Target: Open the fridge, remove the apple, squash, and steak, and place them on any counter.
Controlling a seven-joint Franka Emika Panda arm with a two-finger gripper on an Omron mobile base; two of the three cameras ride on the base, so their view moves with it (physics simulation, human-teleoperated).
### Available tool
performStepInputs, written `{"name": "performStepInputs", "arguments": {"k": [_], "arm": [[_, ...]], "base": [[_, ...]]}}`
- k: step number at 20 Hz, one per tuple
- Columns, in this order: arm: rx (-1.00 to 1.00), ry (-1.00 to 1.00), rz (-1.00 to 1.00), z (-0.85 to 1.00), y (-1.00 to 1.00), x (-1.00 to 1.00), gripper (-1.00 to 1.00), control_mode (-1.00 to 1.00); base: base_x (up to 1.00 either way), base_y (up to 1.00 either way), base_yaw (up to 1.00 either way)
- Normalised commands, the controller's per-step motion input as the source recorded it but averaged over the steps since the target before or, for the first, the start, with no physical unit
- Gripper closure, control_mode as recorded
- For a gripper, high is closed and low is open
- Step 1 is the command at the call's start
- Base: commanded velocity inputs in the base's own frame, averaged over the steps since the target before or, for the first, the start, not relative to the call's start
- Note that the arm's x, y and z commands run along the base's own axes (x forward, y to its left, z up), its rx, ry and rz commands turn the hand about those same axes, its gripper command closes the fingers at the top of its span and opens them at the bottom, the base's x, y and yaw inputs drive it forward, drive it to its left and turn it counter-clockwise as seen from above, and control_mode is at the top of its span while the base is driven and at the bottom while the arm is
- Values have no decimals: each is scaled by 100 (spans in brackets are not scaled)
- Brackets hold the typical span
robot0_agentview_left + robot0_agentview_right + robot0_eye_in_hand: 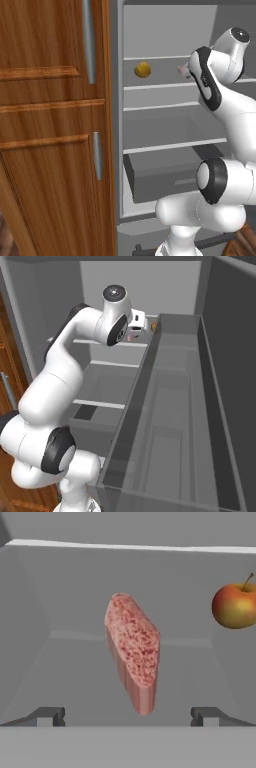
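A: Left base view first. Fridge open, grey shelves bare but for one squash on the upper shelf, toward the left. A sliver of pink, probably the steak, just ahead of the arm's wrist on that same shelf. One wooden cabinet to the left, two silver handles. Risk?

B: Wrist reaching deep over the shelf; any sideways sweep likely to brush the squash or knock the steak further back. Elbow close to the lower drawer too.

A: Right base view. Open fridge door running along the right, its bin close beside the arm. A small orange speck past the hand, too small to name. Pink bit near the wrist, again probably the steak.

B: Little room there. Pulling out carelessly could bump the forearm into the door bin and jar whatever gets carried.

A: Hand view. Pincer released, tips spread wide, nothing between them. One steak dead ahead, centred between the tips but not yet reached, narrow face toward the camera. One apple off to the right, well apart from the steak.

B: Slab looks narrow and tilted; closing too early would miss it, closing off-centre could twist it free or tip it flat. Slippery meat likely to slide under a light squeeze.

A: Tally: one apple, one squash, one steak, all inside the fridge, none on a worktop yet.
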Motion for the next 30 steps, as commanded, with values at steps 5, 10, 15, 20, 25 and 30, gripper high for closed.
{"name": "performStepInputs", "arguments": {"k": [5, 10, 15, 20, 25, 30], "arm": [[0, 0, -2, -2, 0, 30, -100, -100], [0, 2, 0, -1, 0, 40, -100, -100], [0, 9, 0, 0, 0, 39, -100, -100], [0, 6, 0, -3, 0, 28, -100, -100], [0, 2, 0, -37, -12, 5, -100, -100], [0, 0, 0, -35, -12, 0, -100, -100]], "base": [[0, 0, 0], [0, 0, 0], [0, 0, 0], [0, 0, 0], [0, 0, 0], [0, 0, 0]]}}
